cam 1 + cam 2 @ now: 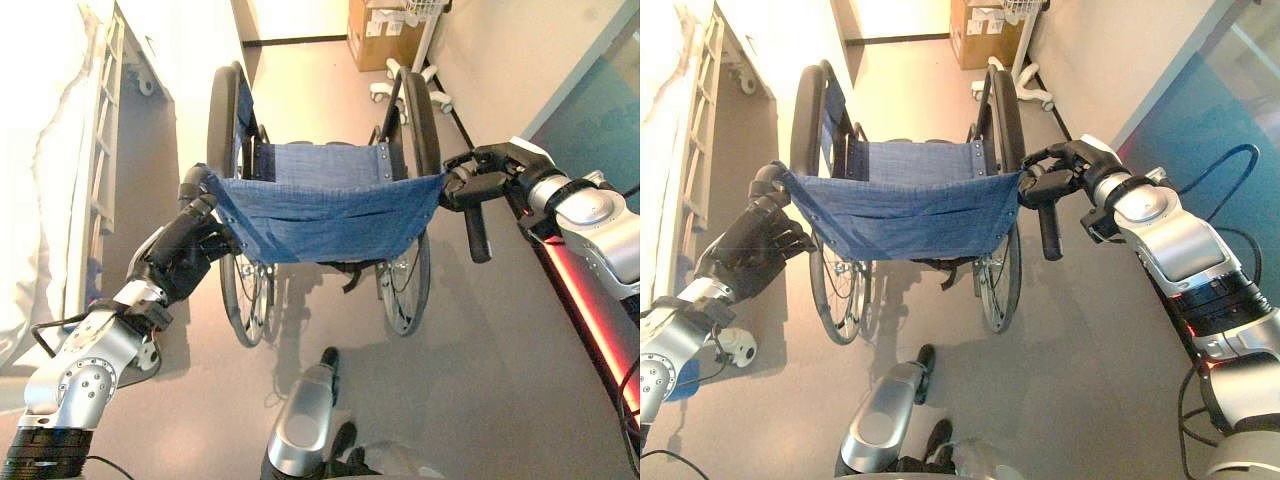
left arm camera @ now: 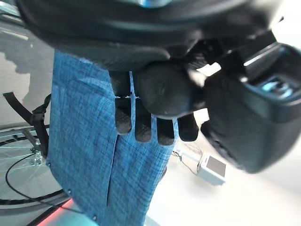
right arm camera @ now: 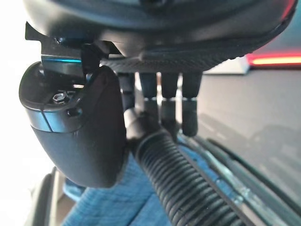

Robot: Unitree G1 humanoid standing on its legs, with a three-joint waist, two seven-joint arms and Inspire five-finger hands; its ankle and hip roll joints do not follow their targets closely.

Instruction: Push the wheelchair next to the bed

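Observation:
The wheelchair (image 1: 320, 205) stands in front of me, seen from behind, with a blue cloth backrest and large black wheels. My left hand (image 1: 185, 245) is shut on its left push handle (image 1: 192, 185); in the left wrist view the fingers (image 2: 141, 127) curl round the handle's rounded end (image 2: 164, 92). My right hand (image 1: 480, 180) is shut on the right push handle (image 1: 477, 235), a black ribbed grip (image 3: 188, 188) that runs between thumb (image 3: 80, 136) and fingers. The white bed (image 1: 40, 170) with its side rail (image 1: 100, 150) lies along the left, beside the wheelchair.
A cardboard box (image 1: 385, 35) and a white wheeled stand base (image 1: 410, 90) sit at the far end of the grey floor. A wall with a teal panel (image 1: 590, 120) and a red light strip (image 1: 590, 310) runs along the right.

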